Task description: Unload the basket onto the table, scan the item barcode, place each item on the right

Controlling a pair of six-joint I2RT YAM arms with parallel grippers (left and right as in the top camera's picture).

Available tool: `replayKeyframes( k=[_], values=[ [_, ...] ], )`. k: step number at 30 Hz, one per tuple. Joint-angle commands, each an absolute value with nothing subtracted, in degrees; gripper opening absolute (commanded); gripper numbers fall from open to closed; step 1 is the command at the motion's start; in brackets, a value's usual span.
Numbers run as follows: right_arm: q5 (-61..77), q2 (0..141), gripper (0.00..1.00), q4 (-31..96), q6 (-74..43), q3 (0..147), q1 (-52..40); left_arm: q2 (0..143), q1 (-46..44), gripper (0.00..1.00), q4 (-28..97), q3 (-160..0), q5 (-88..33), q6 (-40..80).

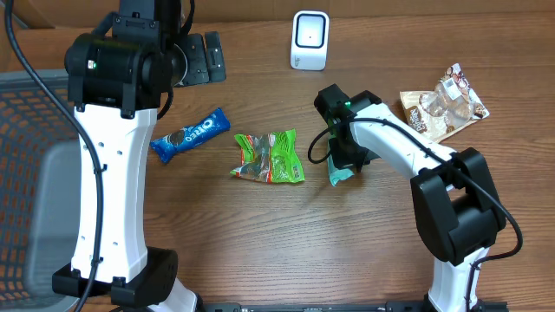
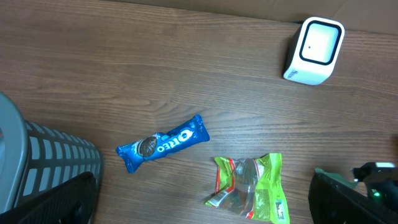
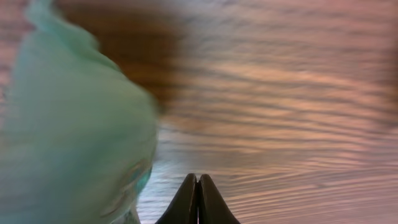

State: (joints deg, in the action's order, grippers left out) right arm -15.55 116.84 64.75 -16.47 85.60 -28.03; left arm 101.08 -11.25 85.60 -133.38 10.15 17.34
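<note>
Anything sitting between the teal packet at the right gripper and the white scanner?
Nothing visible. Bare table lies between the teal packet and the white scanner; the green packet lies off to one side of that line.

The table (image 1: 260, 234) is brown wood with thin dark lines in it. A grey basket (image 1: 26, 113) full of little holes sits at 9 o'clock. A lighter brown board (image 1: 251, 9) runs along 12 o'clock.
</note>
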Motion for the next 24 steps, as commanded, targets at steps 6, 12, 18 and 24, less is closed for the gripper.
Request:
replayKeyframes(
  k=[6, 12, 18, 24],
  values=[
    [-18.8, 117.0, 0.23, 69.8, -16.7, 99.5, -26.8, 101.1, -11.3, 1.0, 85.5, -133.3, 10.9, 16.3],
    [-8.8, 117.0, 0.46, 71.9, -16.7, 104.7, -26.3, 101.1, -11.3, 1.0, 85.4, -133.3, 10.9, 16.3],
    [-5.9, 117.1, 0.26, 72.2, -16.7, 100.6, -26.1, 101.1, -11.3, 1.0, 85.4, -133.3, 10.9, 16.3],
    [-4.3, 117.1, 0.25, 74.1, -18.0, 98.5, -22.6, 101.1, -11.3, 1.0, 85.5, -133.3, 10.9, 16.3]
  ],
)
